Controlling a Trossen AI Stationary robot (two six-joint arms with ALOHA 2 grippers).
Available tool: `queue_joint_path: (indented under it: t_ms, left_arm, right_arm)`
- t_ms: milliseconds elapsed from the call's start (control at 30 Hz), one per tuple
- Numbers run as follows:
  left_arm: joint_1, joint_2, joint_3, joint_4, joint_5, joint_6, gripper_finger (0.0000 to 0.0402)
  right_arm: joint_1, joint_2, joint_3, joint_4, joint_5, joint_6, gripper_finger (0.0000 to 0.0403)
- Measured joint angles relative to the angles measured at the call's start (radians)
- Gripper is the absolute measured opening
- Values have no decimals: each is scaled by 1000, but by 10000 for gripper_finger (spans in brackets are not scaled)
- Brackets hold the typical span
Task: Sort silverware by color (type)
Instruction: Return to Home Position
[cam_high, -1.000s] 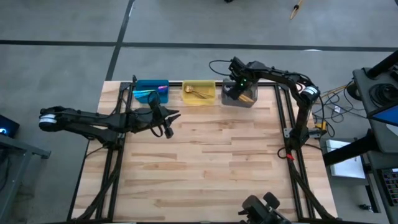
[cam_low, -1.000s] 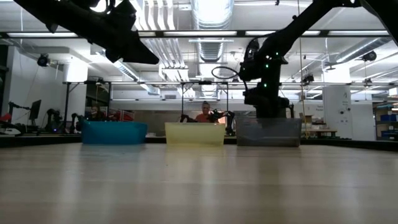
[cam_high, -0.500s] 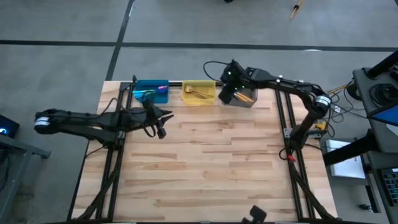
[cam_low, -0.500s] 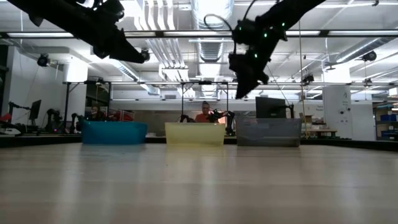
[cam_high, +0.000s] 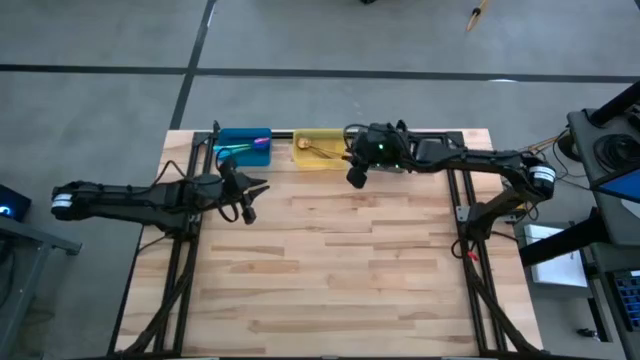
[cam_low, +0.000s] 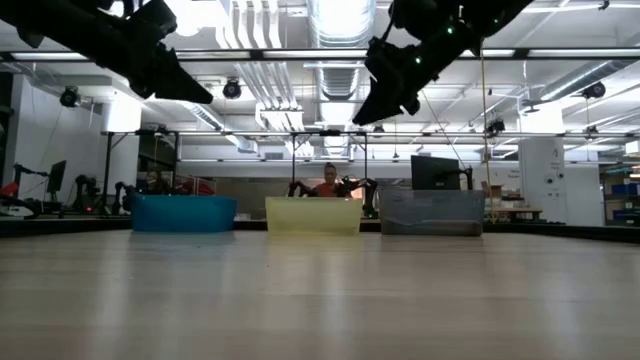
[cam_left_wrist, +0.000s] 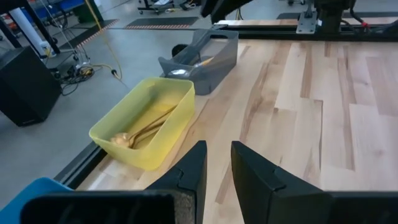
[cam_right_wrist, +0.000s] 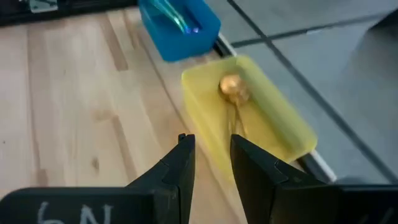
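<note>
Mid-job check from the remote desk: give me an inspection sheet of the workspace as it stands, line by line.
Surface: wooden table, no loose spoons seen on it.
Job's things: gold spoons in the yellow bin; purple-blue spoons in the blue bin; gray bin holds something yellowish, too unclear to identify.
Clutter: nothing seen.
Grippers: left gripper and right gripper both high above the table, fingers a narrow gap apart, holding nothing.
Cables: black loop on the right arm beside the yellow bin; loose wires by the table's right frame.
Surroundings: person far behind the bins.
</note>
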Motion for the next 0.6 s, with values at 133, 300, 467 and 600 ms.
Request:
queue_joint_path:
  t_ms: [133, 300, 467, 600]
  left_arm:
    - [0, -42, -32, 0, 0, -28, 55]
    - [0, -84, -63, -1, 0, -55, 55]
    - [0, -105, -73, -4, 0, -79, 55]
    - [0, -106, -73, -4, 0, -81, 55]
  right_arm:
    - [7, -3, -69, 24, 3, 49, 93]
    - [-4, 12, -139, -22, 3, 102, 93]
    - [-54, 19, -175, -129, 58, 155, 93]
    - [-112, 20, -178, -280, 104, 237, 93]
